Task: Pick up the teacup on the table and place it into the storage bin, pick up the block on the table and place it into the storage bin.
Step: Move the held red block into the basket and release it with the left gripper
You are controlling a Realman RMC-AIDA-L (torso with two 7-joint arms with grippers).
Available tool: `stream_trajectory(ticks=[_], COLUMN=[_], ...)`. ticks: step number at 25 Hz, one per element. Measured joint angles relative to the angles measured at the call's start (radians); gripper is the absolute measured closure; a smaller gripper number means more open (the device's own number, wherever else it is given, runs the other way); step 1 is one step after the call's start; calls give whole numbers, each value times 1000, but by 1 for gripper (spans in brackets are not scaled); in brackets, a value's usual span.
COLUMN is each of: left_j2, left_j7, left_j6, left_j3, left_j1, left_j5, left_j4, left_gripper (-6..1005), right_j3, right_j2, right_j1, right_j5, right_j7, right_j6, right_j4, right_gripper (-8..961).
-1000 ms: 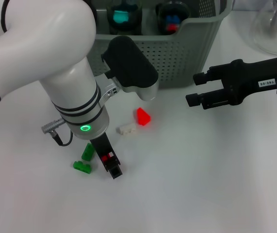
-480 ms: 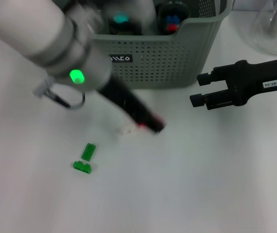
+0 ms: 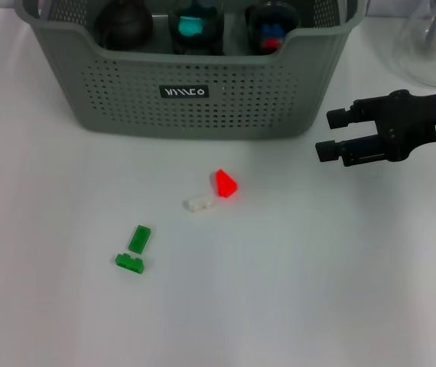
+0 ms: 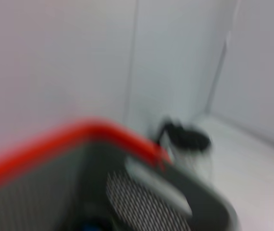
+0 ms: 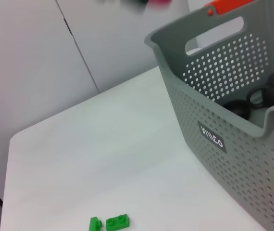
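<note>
Head view: the storage bin stands at the far side of the white bench, with three dark teacups seen inside it. A red block touches a white block in front of the bin; two green blocks lie nearer, to the left. The right gripper is held beside the bin, its jaws parted and empty.

Left wrist view: the bin's rim and inside, a black-lidded jar and the walls are seen, blurred; the left jaws cannot be judged.

Right wrist view: the bin's labelled wall and the green blocks are shown.
</note>
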Motion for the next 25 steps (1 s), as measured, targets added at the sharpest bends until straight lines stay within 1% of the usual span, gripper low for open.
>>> stream_trajectory(ticks=[1,4,6,7,10,12,13,14,15,19,23,25], left_j2=[4,21,30,34,35,34,31,29,27,29,31,32], left_j7=[13,50,56,57,56,48,36,27,7,-20,-60,-66], left_j6=[-39,-164,-246,-304,-427,-500,-554,-585,-634,-703,-734,-736], left_j3=[-1,18,36,46,54,54,55,55,55,83,165,181], left_j1=[-24,-119,-184,-233,-326,-373,-400,-416,-445,-470,-462,-457], left_j5=[-1,25,80,135,258,341,408,446,510,552,554,554], left_j4=[-25,-170,-284,-372,-561,-659,-722,-760,-831,-939,-978,-985], left_gripper=[328,329,329,329,329,329,329,329,329,329,330,330], right_j3=[0,-1,-4,-5,-6,-6,-6,-7,-9,-12,-12,-12], right_j2=[0,0,-1,-1,-1,-1,-1,-1,-1,-1,0,0], right_j1=[0,4,8,10,14,18,19,21,22,25,27,27], right_j5=[0,-2,-4,-5,-6,-6,-6,-6,-6,-6,-6,-6], right_j7=[-1,-1,-2,-2,-3,-3,-3,-3,-3,-4,-4,-4], right_j6=[1,7,9,10,10,10,10,10,10,10,10,10], right_j4=[0,0,0,0,0,0,0,0,0,0,0,0], right_gripper=[174,174,174,174,174,174,174,174,174,174,174,174])
